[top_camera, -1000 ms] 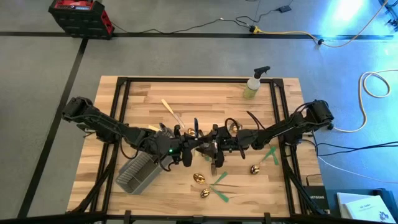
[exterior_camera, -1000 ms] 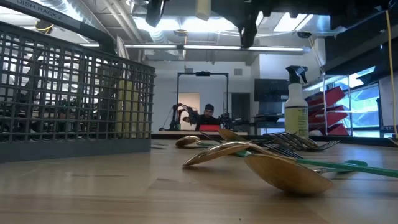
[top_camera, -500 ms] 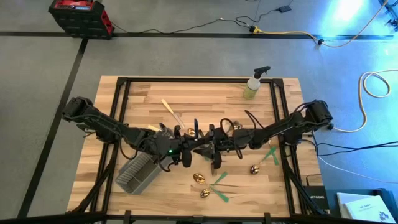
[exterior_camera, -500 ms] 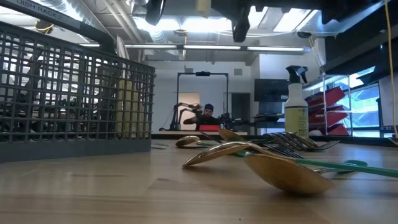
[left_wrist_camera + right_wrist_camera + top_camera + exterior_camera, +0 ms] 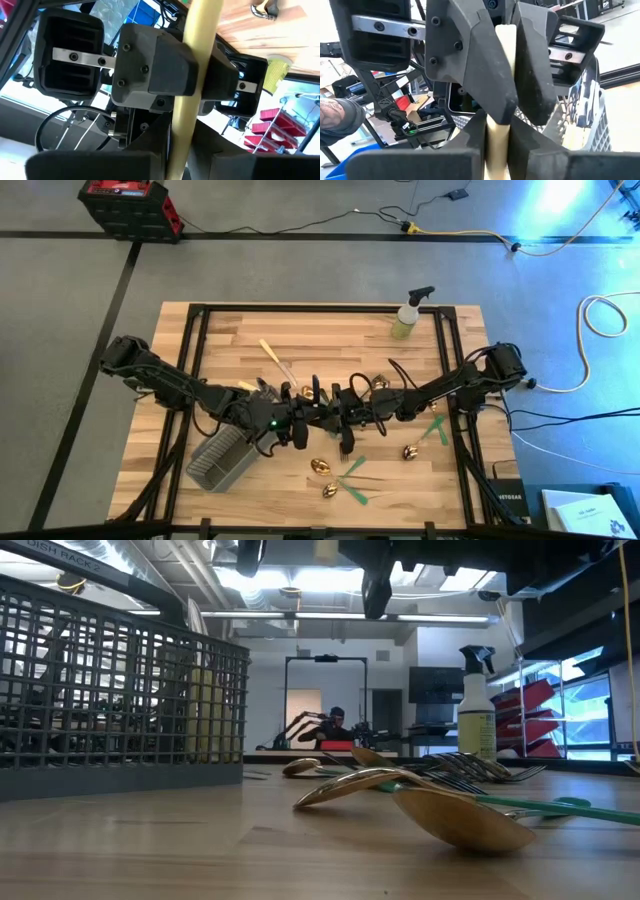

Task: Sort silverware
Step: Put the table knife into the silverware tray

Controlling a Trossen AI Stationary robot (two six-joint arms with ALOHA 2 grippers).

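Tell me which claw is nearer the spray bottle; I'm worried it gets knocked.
Right. The right claw hangs mid-table, below and left of the spray bottle in the high view; the left claw meets it there, slightly farther away.

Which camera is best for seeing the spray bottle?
The low view: the spray bottle stands upright, seen whole from the side with its trigger top. The high view shows it small from above at the table's far edge. The left wrist view catches a yellow bit; the right wrist view shows none.
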